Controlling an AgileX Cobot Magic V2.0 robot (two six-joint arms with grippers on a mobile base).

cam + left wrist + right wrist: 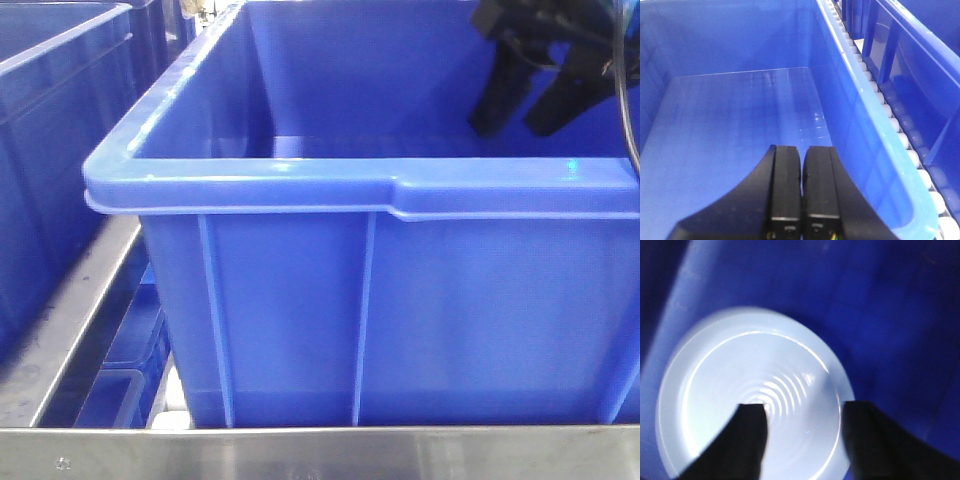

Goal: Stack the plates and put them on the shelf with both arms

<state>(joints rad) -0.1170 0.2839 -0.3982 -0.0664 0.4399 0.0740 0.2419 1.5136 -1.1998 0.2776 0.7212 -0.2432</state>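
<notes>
A pale bluish-white plate (740, 365) with concentric rings lies flat on the floor of a blue crate (890, 315); only its top face shows, so I cannot tell whether a second plate lies under it. My right gripper (805, 407) is open and empty just above the plate's near right part. It also shows in the front view (530, 105), inside the big blue crate (300, 300) at its far right. My left gripper (802, 148) is shut and empty, hovering over a bare crate floor (740, 110). The grey steel shelf rail (320, 455) runs along the bottom.
A second blue crate (50, 150) stands at the left, with a grey shelf rail (70, 320) between the two crates. White rollers (900, 135) run beside the crate wall (860, 100), with another blue crate (920, 65) beyond. Lower blue bins (130, 360) show beneath.
</notes>
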